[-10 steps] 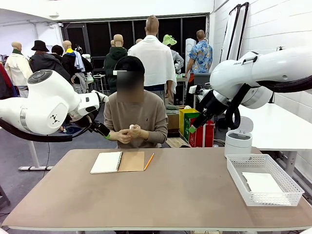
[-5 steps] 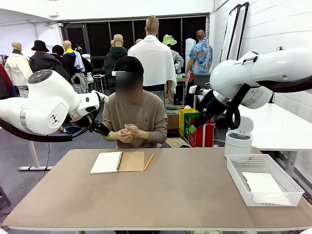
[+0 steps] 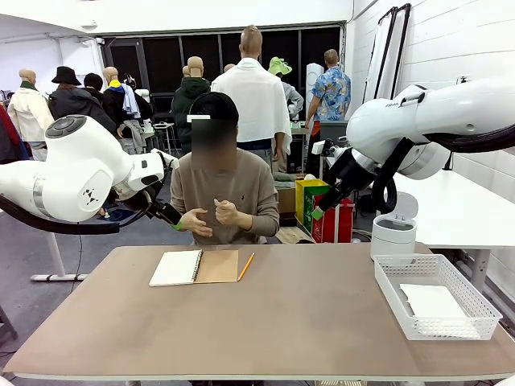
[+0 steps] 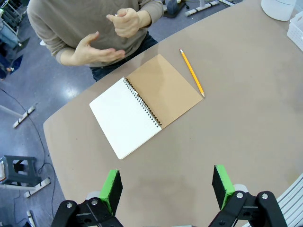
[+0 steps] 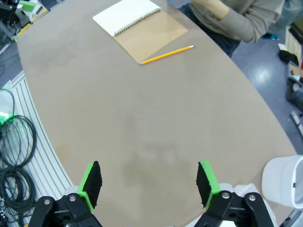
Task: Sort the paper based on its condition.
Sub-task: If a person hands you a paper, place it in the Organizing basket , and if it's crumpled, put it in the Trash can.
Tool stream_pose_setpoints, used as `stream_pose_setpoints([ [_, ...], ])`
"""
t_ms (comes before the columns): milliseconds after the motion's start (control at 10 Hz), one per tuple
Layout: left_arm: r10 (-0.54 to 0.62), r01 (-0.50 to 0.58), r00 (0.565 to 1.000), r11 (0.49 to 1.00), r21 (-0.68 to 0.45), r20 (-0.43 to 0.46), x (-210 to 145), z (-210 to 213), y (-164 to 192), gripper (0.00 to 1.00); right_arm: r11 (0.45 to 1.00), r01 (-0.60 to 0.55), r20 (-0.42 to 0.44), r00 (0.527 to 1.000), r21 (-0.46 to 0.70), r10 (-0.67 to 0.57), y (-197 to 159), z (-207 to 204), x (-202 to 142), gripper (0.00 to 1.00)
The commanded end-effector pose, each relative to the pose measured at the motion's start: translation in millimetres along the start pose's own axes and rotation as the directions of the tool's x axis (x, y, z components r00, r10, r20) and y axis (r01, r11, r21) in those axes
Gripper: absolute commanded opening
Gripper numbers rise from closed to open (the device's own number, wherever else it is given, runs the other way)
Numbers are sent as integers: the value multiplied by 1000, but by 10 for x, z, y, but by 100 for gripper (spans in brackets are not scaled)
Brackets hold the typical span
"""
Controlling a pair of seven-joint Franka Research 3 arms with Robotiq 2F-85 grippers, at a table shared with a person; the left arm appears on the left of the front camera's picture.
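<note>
Left pincer [image 4: 166, 188] agape, notebook [image 4: 146, 103] uncovered

Only "FRANKA" reads, faintly, on the right arm [image 3: 392, 104].

Small white object pinched in person's raised hand [image 4: 127, 21], too small to identify. White bin [image 5: 284, 182] cut off at right wrist view's edge. Basket [image 4: 297, 29] corner clipped at left wrist view's right edge.
</note>
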State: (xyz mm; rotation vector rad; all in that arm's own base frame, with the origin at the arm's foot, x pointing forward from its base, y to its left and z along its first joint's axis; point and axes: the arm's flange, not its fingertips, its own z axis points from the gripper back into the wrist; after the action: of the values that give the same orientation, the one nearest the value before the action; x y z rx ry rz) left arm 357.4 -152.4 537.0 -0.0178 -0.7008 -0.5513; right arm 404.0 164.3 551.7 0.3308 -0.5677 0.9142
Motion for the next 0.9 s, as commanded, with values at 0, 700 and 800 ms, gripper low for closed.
stream_pose_setpoints([
  [0, -3, 3, 1000, 1000, 0, 0, -5, -1, 7, 100, 1000, 0, -3, 1000, 6, 0, 13, -7, -4, 100],
  [700, -3, 3, 1000, 1000, 0, 0, -5, -1, 7, 100, 1000, 0, -3, 1000, 6, 0, 13, -7, -4, 100],
  [800, -3, 3, 1000, 1000, 0, 0, -5, -1, 7, 100, 1000, 0, -3, 1000, 6, 0, 13, -7, -4, 100],
])
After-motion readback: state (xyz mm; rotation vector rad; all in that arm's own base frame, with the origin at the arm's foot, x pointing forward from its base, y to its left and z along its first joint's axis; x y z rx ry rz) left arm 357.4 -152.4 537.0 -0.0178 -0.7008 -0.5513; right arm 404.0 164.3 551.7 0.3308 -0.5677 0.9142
